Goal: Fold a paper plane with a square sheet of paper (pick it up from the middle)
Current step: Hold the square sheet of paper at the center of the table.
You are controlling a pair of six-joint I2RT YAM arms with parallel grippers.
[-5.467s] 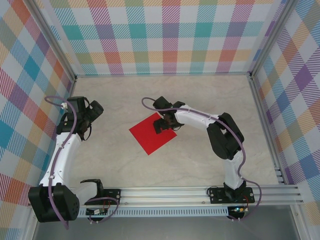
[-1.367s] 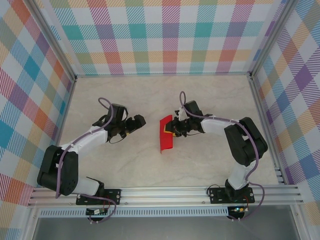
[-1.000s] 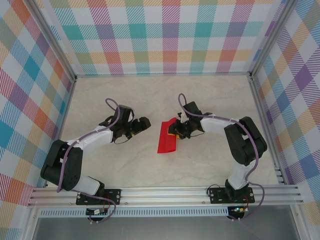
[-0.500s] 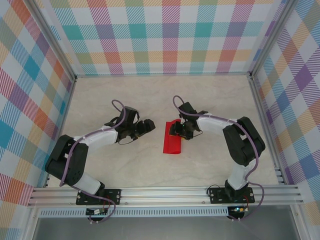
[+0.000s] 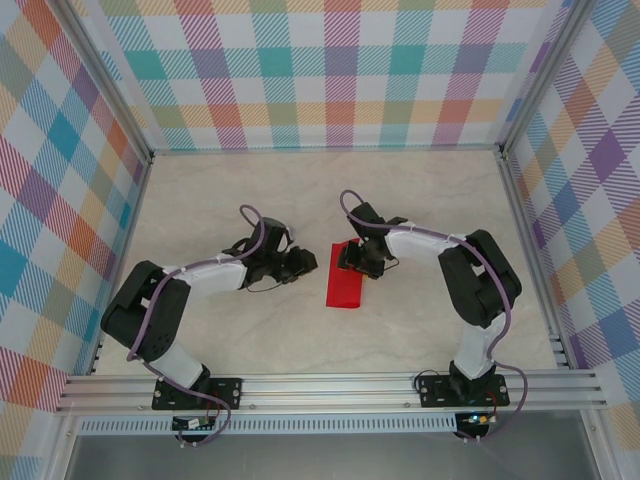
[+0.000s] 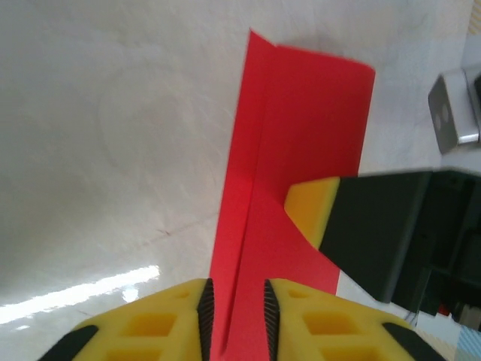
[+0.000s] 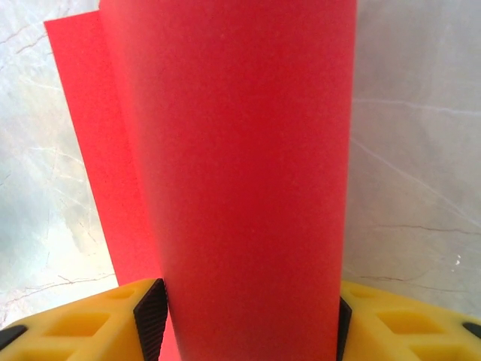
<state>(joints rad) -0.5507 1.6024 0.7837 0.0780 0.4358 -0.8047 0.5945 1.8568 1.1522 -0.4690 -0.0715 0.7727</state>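
Fingers point(image 6: 169, 312) of the left gripper point(image 5: 306, 263), wide apart a moment ago, now close just short of the folded red paper point(image 5: 346, 290) at its nine-o'clock edge; the right gripper point(image 5: 352, 263), half open, straddles its curl.

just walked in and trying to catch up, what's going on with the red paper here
Two robot arms are working on a paper plane. The red sheet lies mid-table, folded over into a narrow strip. The left hand is closing just short of the edge facing it. The right hand meets the sheet from the other side, fingers apart with the paper spanning the gap; I can't tell whether it grips. There is no pointed plane shape yet.
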